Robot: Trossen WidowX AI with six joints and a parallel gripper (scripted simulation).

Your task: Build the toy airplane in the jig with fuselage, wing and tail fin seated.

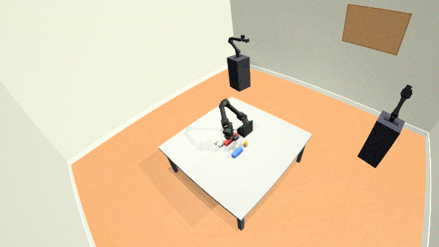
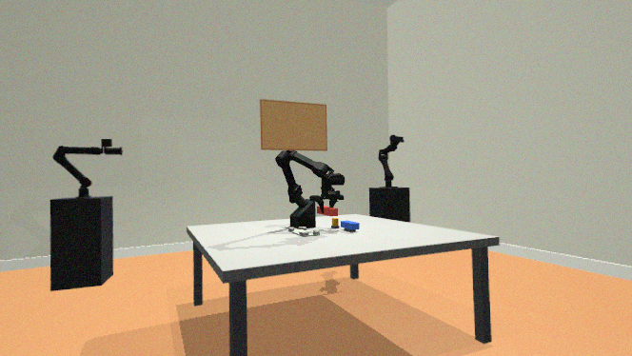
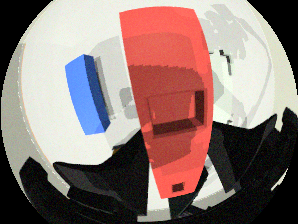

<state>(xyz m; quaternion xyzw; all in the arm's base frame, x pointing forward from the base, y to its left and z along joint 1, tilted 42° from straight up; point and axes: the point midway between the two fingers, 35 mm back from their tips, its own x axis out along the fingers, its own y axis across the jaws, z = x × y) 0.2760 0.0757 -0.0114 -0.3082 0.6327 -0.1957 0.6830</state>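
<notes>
My gripper (image 1: 232, 137) (image 2: 327, 208) (image 3: 170, 125) is shut on the red fuselage (image 1: 227, 142) (image 2: 328, 210) (image 3: 167, 55) and holds it roughly level above the table. The wrist view shows its large socket facing up between the fingers and the small tail socket near the arm. The pale jig (image 1: 219, 144) (image 2: 304, 233) lies on the table beside the held fuselage, partly hidden behind it in the wrist view. The blue wing (image 1: 237, 152) (image 2: 349, 225) (image 3: 80, 95) lies on the other side. The orange tail fin (image 1: 245, 143) (image 2: 335, 222) stands near the wing, almost hidden in the wrist view.
The arm's black base (image 1: 245, 129) (image 2: 303, 216) stands on the white table (image 1: 238, 185) (image 2: 404, 238), behind the parts. Two other arms stand on dark pedestals (image 1: 239, 72) (image 1: 380, 142) (image 2: 82, 243) (image 2: 389, 204) away from the table.
</notes>
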